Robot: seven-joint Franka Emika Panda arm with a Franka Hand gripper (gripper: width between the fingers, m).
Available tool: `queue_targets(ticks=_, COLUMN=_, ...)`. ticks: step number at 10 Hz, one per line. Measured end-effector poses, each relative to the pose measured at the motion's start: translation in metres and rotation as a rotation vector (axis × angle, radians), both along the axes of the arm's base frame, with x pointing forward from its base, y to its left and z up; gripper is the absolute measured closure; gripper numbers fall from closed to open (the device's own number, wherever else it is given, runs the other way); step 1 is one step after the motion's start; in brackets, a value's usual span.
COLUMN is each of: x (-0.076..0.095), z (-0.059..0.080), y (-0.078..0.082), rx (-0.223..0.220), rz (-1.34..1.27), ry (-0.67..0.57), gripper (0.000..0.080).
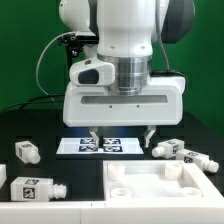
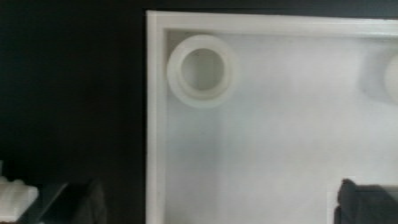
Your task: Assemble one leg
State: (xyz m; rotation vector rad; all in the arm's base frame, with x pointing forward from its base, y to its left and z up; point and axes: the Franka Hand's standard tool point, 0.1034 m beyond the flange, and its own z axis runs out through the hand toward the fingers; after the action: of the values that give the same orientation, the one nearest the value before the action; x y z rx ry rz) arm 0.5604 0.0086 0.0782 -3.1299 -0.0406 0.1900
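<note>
Several small white legs with black-and-white tags lie on the black table: one point(image 1: 27, 152) and another point(image 1: 33, 188) at the exterior view's left, and two point(image 1: 165, 149) point(image 1: 195, 157) at its right. My gripper point(image 1: 122, 136) hangs open and empty above the table's middle, over the left edge of the large flat white slab point(image 1: 165, 192). In the wrist view the gripper point(image 2: 228, 205) is wide open with the slab and the table below it. A round socket point(image 2: 201, 70) shows near the slab's corner. A bit of one leg point(image 2: 13, 195) shows at the edge.
The marker board point(image 1: 100, 146) lies flat on the table behind the gripper's fingers. A green wall stands behind the arm. A black cable hangs at the exterior view's left.
</note>
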Motion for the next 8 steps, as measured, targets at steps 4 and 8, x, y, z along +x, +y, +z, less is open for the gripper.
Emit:
queue_targets(ticks=4, x=-0.032, z=0.008, y=0.065, rx=-0.022, rz=-0.132, ry=-0.062, gripper=0.0151)
queue_targets(ticks=8, x=-0.033, z=0.007, y=0.07, rx=-0.019, rz=-0.113, ry=-0.059, gripper=0.0151)
